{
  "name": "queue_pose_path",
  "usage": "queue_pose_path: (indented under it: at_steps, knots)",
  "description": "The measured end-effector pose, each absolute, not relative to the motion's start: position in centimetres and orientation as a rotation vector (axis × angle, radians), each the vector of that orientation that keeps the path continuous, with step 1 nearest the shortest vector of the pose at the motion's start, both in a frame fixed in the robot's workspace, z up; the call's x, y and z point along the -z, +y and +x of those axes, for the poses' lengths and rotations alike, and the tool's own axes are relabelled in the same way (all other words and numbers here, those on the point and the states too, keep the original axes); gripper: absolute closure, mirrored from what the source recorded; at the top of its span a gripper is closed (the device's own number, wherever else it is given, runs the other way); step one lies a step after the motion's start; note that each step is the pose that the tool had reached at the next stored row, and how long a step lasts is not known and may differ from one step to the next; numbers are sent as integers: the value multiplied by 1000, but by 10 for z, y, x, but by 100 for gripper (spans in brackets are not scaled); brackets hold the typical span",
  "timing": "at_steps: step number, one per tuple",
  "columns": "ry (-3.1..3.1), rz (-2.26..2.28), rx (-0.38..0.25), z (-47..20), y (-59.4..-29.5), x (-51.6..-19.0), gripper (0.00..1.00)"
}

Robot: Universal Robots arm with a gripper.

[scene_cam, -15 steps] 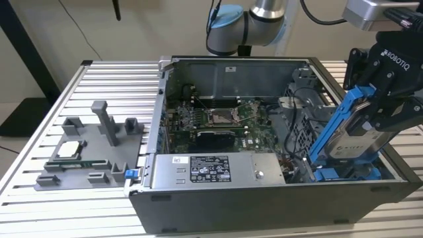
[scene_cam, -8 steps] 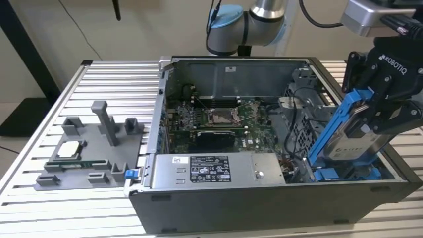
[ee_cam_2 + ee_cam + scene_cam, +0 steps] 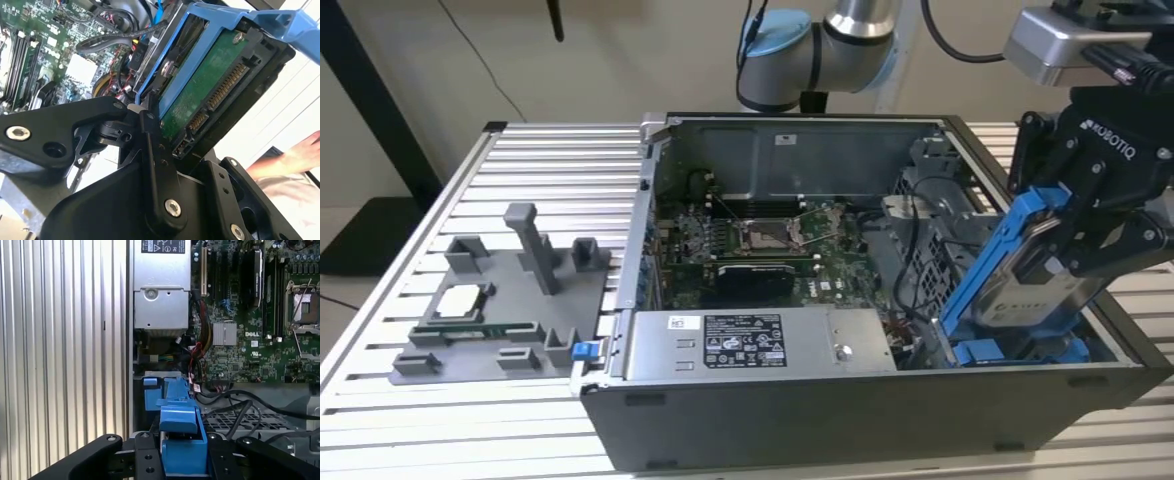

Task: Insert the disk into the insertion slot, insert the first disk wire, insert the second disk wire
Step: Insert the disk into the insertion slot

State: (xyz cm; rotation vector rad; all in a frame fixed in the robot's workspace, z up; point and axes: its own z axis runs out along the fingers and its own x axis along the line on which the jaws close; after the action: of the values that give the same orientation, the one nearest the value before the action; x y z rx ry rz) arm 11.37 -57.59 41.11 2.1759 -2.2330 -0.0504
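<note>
My gripper (image 3: 1070, 252) is shut on the disk (image 3: 1030, 285), a silver-grey drive in a bright blue carrier. I hold it tilted, its lower end down over the insertion slot (image 3: 1014, 350), whose blue rails sit at the case's near corner on the exterior view's right. The second wrist view shows the disk's green board and connectors (image 3: 210, 85) between my black fingers (image 3: 150, 135). In the first wrist view the blue carrier (image 3: 180, 425) points at the slot's blue tab (image 3: 150, 390) and perforated metal (image 3: 260, 422). Black cables (image 3: 235, 407) lie across the bay; I cannot tell which are the disk wires.
The open computer case holds a motherboard (image 3: 761, 240) and a grey power supply box with a sticker (image 3: 747, 345). A grey fixture with a processor (image 3: 460, 300) and a memory stick (image 3: 474, 330) lies on the slatted table (image 3: 547, 160). A person's hand (image 3: 300, 150) is beyond the disk.
</note>
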Motion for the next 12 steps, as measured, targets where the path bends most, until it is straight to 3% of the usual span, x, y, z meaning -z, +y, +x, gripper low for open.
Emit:
queue_pose_path:
  at_steps: [12]
  knots:
    - [-2236, 2179, 57, 116, -576, -406, 100]
